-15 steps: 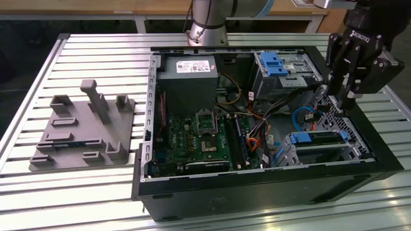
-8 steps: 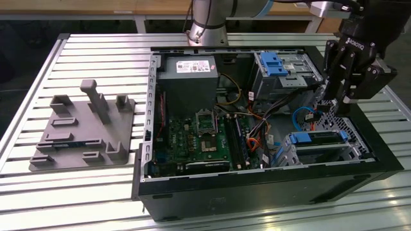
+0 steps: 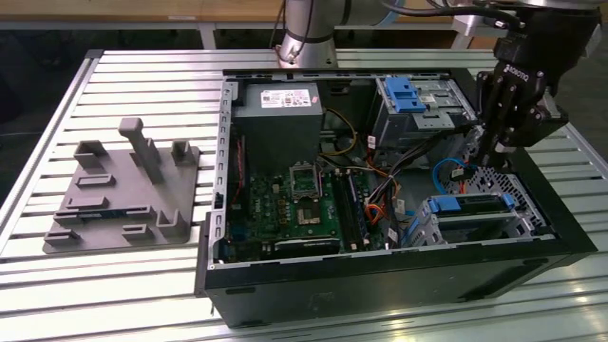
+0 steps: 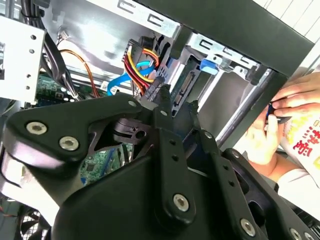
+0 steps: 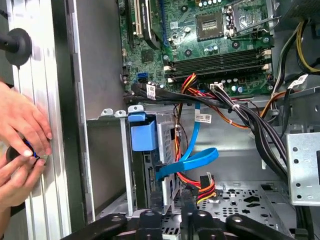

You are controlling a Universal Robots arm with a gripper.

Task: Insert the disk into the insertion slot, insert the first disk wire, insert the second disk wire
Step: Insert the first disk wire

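One disk sits in its slot, and the gripper hangs low over the wires beside it.

In the exterior view the disk [image 3: 472, 204] lies inside the insertion slot [image 3: 503, 226], at the near corner of the case on the exterior view's right. Its long axis runs across the picture. The gripper [image 3: 496, 158] hangs just above and behind it, pointing down between the slot and the taller bay [image 3: 409, 100]. In the second wrist view its tip meets the red-yellow-black wire bundle [image 4: 140, 65], with a blue wire [image 4: 120, 82] looping close by. Whether it is clamped on a plug or released I cannot tell.
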